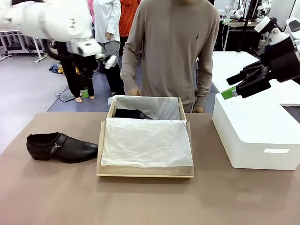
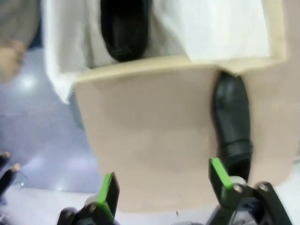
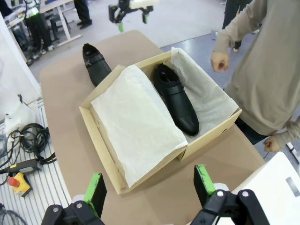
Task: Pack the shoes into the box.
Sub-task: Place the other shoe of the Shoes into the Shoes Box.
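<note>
Brown table (image 1: pixel 42 197) under both arms, with grey floor and standing people beyond. On my left wrist feed, which is blurred throughout, the left gripper (image 2: pixel 164 183) has its green pads spread wide with nothing between them, above the table's edge. Just past one pad the loose shoe (image 2: pixel 232 117) lies on the bare table. Its heel end is cut off behind that finger, and its toe is right at the box (image 2: pixel 164 64) wall; I cannot tell whether they touch. Farther up, the boxed shoe (image 2: pixel 123 28) sits inside the box, cropped by the frame's top edge.

On my right wrist feed the right gripper (image 3: pixel 149 183) is just as wide apart and empty, high up to one side of the box. From there the boxed shoe lies on white tissue paper (image 3: pixel 136 117), and a folded sheet covers the box's other half; I cannot make out what is under it. From the front, only a sliver of that shoe shows above the sheet.

A person (image 1: pixel 176 51) stands at the far side, one hand (image 3: pixel 219 61) near the box's far corner. A white box (image 1: pixel 253 136) sits on the right, cut off by the frame.
</note>
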`<state>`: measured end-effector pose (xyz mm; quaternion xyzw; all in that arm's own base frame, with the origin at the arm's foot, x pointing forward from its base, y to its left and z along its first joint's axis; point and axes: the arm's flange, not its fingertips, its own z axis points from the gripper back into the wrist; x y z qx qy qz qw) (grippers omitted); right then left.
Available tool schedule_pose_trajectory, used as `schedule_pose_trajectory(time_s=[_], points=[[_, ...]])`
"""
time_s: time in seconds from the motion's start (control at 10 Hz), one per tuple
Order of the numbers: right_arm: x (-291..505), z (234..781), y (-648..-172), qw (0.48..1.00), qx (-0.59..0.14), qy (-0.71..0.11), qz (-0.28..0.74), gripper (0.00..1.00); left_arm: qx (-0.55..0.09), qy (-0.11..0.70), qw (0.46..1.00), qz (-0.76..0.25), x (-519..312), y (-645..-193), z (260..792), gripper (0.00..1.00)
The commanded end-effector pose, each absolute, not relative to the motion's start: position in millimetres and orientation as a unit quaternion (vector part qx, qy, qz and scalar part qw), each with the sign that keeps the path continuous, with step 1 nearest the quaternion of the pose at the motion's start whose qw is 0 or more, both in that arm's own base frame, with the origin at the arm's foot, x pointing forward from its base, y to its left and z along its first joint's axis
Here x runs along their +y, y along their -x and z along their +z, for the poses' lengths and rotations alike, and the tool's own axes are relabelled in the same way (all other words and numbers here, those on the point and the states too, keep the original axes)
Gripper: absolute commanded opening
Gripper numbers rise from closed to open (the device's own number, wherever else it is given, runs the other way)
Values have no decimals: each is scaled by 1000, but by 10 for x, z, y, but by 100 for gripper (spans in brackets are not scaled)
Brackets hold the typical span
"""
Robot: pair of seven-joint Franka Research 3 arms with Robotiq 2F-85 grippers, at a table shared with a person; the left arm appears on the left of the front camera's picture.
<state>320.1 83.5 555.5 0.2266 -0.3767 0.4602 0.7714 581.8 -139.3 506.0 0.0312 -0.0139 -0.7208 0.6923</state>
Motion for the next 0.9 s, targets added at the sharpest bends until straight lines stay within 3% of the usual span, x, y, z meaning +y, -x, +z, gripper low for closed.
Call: schedule_pose_trajectory(time_s=[0.0, 0.8], points=[[829, 5555, -3238, 761, -384, -233, 469, 100, -47, -7, 666, -745, -934, -5628, 4938, 100], [829, 5555, -3238, 761, -384, -233, 469, 100, -42, 11, 679, -733, -578, -5735, 4846, 100]])
